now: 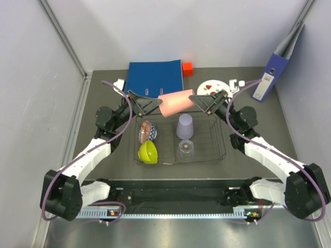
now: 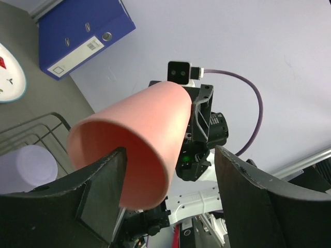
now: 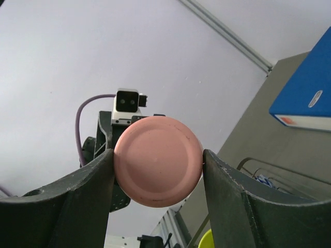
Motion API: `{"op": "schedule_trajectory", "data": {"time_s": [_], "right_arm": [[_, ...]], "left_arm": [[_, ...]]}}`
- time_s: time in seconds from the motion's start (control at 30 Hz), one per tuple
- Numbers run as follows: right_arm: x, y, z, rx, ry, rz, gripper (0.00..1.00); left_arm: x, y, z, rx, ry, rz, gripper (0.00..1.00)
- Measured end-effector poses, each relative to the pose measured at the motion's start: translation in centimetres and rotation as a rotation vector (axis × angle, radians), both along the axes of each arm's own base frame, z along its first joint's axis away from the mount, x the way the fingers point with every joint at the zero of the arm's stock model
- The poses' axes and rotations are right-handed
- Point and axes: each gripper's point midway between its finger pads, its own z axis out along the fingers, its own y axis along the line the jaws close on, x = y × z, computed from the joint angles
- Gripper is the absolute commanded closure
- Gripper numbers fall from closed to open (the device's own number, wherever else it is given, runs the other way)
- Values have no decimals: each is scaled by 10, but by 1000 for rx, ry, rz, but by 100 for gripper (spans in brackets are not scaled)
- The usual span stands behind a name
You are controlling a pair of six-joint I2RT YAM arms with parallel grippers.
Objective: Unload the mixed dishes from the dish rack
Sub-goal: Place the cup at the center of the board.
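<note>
The salmon-pink cup (image 1: 176,103) hangs on its side above the far edge of the dish rack (image 1: 220,139), between both grippers. My right gripper (image 1: 204,102) is shut on the cup's base (image 3: 158,161), with both fingers pressing its sides. My left gripper (image 1: 150,105) is open at the cup's mouth (image 2: 134,139). One finger (image 2: 98,196) sits at the opening and the other (image 2: 258,201) stands well clear. In the rack are a lilac cup (image 1: 184,126), a clear tumbler (image 1: 185,150), a lime-yellow bowl (image 1: 148,152) and a patterned bowl (image 1: 146,131). The white plate (image 1: 212,88) lies on the table behind the rack.
A blue binder (image 1: 155,76) lies flat behind the rack with a small orange-red cube (image 1: 187,67) beside it. A second blue binder (image 1: 273,72) leans upright at the back right. Grey walls close in on both sides.
</note>
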Motion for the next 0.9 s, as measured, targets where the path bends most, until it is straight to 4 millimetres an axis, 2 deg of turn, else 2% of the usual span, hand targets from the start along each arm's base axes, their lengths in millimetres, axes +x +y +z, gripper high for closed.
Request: {"op": "schedule_trajectory", "data": {"time_s": [0.1, 0.23, 0.27, 0.33, 0.43, 0.47, 0.57, 0.63, 0.73, 0.8, 0.9], "right_arm": [[0, 15, -7, -12, 17, 36, 100], [0, 27, -18, -22, 40, 64, 100], [0, 28, -18, -21, 39, 69, 100], [-2, 29, -15, -16, 24, 71, 100], [-1, 29, -17, -20, 34, 67, 97], [-3, 28, -16, -25, 30, 65, 64], [-5, 23, -17, -71, 36, 33, 1], [-3, 19, -21, -129, 42, -14, 0], [9, 3, -15, -240, 36, -149, 0], [15, -13, -7, -306, 39, -249, 0], [25, -38, 3, -392, 56, -394, 0]], "left_arm": [[-2, -7, -3, 1, 4, -22, 32], [-5, -14, -7, 8, 11, -46, 66], [-6, -14, -7, 8, 13, -50, 82], [-5, -15, -9, 15, 16, -48, 99], [-10, -15, 0, 4, -9, -57, 100], [-12, -14, 1, 7, -12, -57, 100], [-13, -15, -1, 38, -4, -50, 100], [-9, -15, -2, 82, -4, -18, 100], [13, -5, -9, 209, 28, 117, 100], [31, 8, -10, 301, 56, 239, 100], [62, 42, -2, 472, 119, 482, 100]]}}
